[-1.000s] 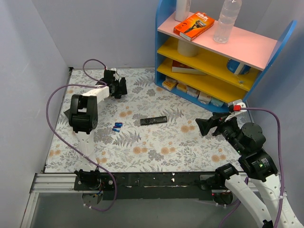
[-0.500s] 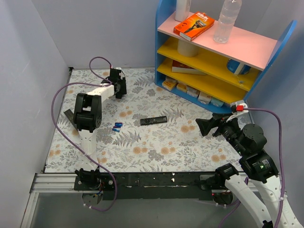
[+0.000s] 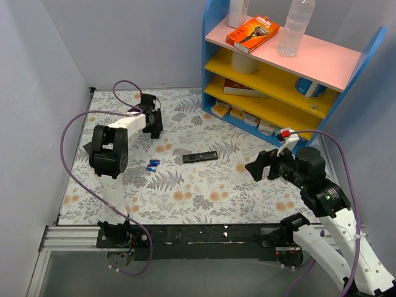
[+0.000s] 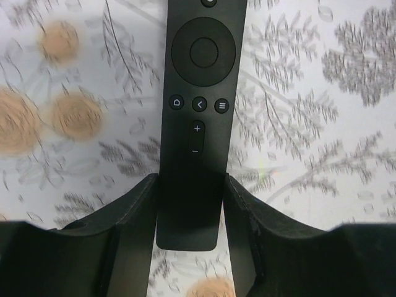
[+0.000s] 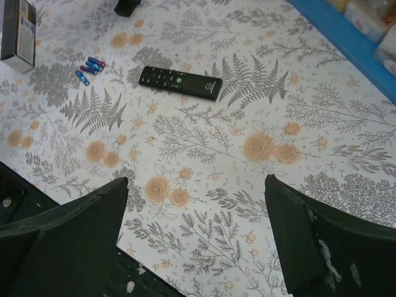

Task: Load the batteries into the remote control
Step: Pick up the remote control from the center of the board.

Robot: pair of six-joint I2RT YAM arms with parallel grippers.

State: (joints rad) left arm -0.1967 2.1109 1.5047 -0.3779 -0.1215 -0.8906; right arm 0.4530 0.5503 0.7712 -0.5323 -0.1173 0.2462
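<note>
Bright, even light (left-wrist blur)

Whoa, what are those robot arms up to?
The left arm's fingers pinch the end of a slim black remote. The right arm's fingers hang open above the flowery table, holding nothing. The little blue batteries lie loose on the table near another remote, not yet loaded.

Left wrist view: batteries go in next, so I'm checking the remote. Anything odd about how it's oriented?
The remote control has its button side facing the camera, its near end between the fingers of the left gripper. No battery door shows on this face, so it probably needs turning over.
</note>
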